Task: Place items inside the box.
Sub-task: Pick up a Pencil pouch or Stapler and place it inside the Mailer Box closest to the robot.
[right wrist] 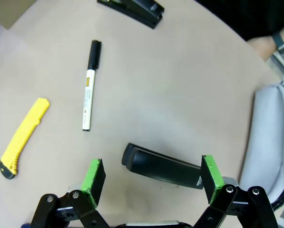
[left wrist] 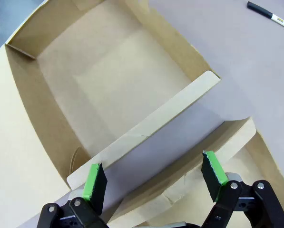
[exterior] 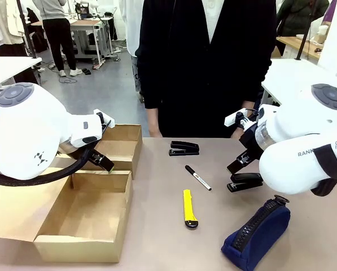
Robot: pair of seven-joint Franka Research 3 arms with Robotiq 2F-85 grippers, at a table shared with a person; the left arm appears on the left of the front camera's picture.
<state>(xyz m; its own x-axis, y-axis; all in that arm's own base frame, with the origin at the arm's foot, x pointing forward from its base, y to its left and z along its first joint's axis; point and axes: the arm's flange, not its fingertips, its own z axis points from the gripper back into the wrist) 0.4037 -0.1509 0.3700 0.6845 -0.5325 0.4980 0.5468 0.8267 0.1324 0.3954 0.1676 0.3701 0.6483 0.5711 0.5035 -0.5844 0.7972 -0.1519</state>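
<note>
nothing sits in the box [exterior: 81, 248] yet: far stapler [exterior: 184, 148], marker [exterior: 197, 177], knife [exterior: 189, 208], navy pouch [exterior: 257, 232] and grey pouch [right wrist: 270, 137] lie on the table [exterior: 157, 226]. right claw [right wrist: 151, 178] hangs open over the near stapler [right wrist: 163, 167]; left claw [left wrist: 153, 178], open, above the box.

Both arms have glossy white, rounded shells. The left arm [exterior: 27, 130] has a grey disc cap [exterior: 14, 93], a small black logo and a thick black cable [exterior: 44, 175]. The right arm [exterior: 303, 141] bears grey lettering [exterior: 309, 152] and a black band. The left claw [left wrist: 153, 178] and right claw [right wrist: 151, 175] are black, with silver screws and bright green pads [right wrist: 95, 175].
</note>
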